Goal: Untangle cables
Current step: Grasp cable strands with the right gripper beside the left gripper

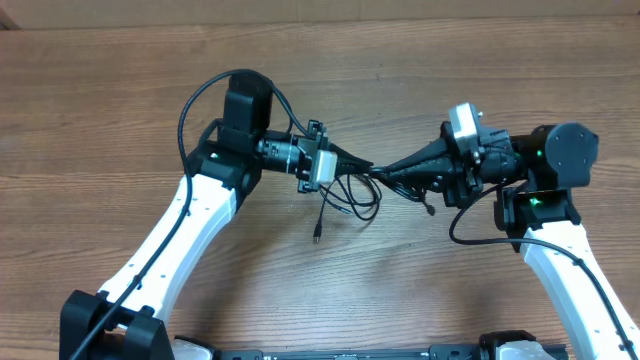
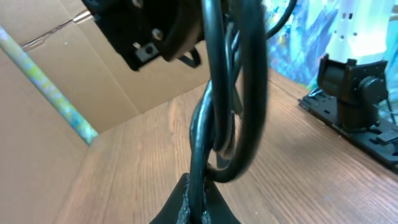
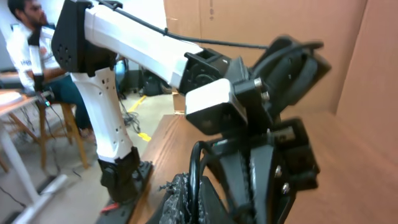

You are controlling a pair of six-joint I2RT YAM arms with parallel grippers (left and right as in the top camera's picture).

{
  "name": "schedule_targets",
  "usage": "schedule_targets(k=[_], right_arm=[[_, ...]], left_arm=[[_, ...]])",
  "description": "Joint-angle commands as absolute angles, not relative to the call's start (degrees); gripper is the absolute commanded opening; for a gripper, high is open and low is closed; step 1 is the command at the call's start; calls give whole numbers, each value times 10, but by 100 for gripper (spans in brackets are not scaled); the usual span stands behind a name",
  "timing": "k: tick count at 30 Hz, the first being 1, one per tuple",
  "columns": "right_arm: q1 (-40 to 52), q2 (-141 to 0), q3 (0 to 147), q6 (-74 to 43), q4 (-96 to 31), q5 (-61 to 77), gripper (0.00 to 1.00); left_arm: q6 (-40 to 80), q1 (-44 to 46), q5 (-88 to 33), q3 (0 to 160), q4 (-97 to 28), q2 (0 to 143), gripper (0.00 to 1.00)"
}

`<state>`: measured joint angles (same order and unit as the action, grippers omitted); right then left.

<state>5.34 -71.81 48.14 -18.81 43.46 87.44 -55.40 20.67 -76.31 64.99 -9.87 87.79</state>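
We see a robotics lab: robot arms at a wooden table, cardboard screens, a person seated at a desk.

The cables defy reading
Overhead, they cross too finely to trace; in the left wrist view they blur, and the left tool is cropped below.

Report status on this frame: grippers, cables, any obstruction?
Left gripper shut on the cables. Right gripper shut on the same bunch, tips nearly meeting. Loose loops trail off the knot. No obstruction seen.
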Motion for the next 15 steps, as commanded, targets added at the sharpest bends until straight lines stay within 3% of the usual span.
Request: schedule_targets(k=[1,15], right_arm=[[56,-719,480,-224,461,858,4],[56,-719,480,-230,538,837,4]], left_arm=[[-548,228,-777,657,-103,879,4],[-548,295,-729,657,-108,879,4]])
